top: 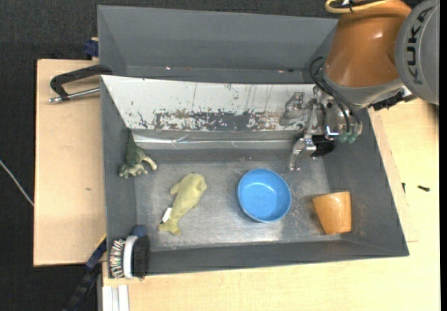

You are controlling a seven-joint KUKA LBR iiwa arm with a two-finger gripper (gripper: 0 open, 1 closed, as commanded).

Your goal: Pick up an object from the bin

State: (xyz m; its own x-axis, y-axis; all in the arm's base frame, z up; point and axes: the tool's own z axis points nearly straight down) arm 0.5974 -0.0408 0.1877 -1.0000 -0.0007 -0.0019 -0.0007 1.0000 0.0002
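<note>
Bin of grey sheet metal with sloped walls [209, 40]: holds four loose items, all well apart from one another.

Arm, seven-joint, with rounded orange cover at the wrist [363, 44]: enters from the view's right and ends above the right rear part of the bin floor, close to the scuffed back wall. The jaws hang over bare floor there. Whether they are spread or pressed together cannot be told from this angle.

Round blue plastic bowl [264, 196]: upright on the floor, mouth up, near the jaws on the front-left side. It is one of the two items nearest to them.

Pale yellow soft toy animal with elongated body [183, 201]: lying left of the bowl, towards the front wall.

Orange plastic cup [332, 212]: lying tilted in the front right corner, just right of the bowl, in front of the jaws.

Small green dinosaur figure [135, 161]: at the left wall, behind the soft toy
</note>
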